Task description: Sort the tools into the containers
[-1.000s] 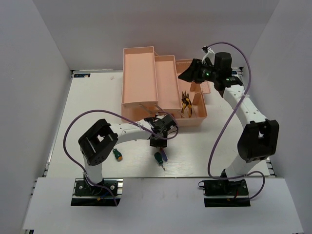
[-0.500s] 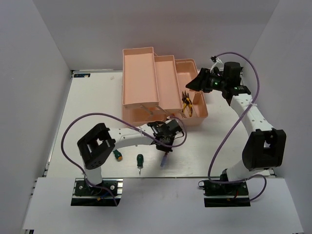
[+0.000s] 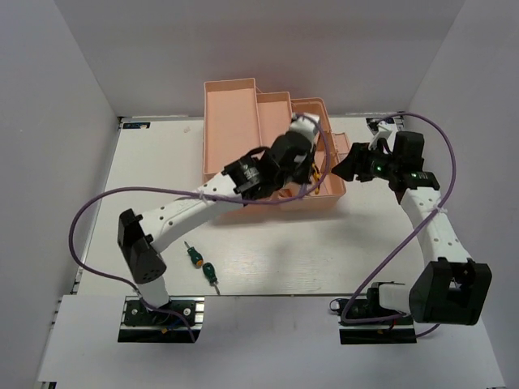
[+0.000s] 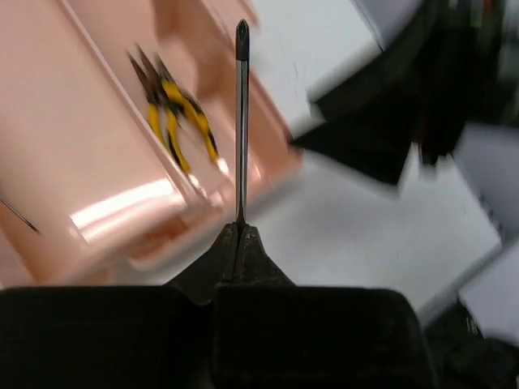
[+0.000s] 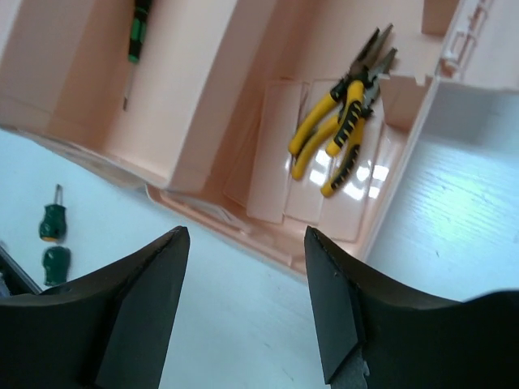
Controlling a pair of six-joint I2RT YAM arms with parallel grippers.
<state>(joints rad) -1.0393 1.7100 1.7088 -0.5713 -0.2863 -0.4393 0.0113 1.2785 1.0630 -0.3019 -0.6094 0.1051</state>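
A white wood-grain table [image 3: 146, 186] is closed in by plain white walls [image 3: 243, 49] on three sides. A pink box [image 3: 231, 130] is set at the far middle, with its trays stepped open.

Left claw [image 4: 241, 231]: clamped fully closed on a slim screwdriver [image 4: 241, 121]. Only the shaft is seen, sticking straight out past the fingertips; the handle is hidden. The claw is held over the box's right end. Pliers [image 5: 340, 113] are seen below it, ahead and left of the shaft, in the box's bottom compartment; they are blurred in the left wrist view.

Right claw [image 5: 247, 235]: spread wide, with nothing between the fingers. It is held just off the box's right side, facing it. The pliers are ahead of it and slightly right. A dark screwdriver [image 5: 138, 28] is ahead at far left, in an upper tray. Two green screwdrivers [image 3: 195, 256] [image 3: 209, 272] are left on the table, well behind the left claw toward the arm bases and low left of the right claw.

Changed from one second earlier:
- The left claw was down at the table in front of the box. The slim screwdriver was lying there, purple handle showing.
- One green screwdriver was beside it and has been shoved left, next to the other, which is unmoved.
- The right claw was above the box's far right corner and has been pulled back right and nearer.
- The pliers are kept in the same compartment.
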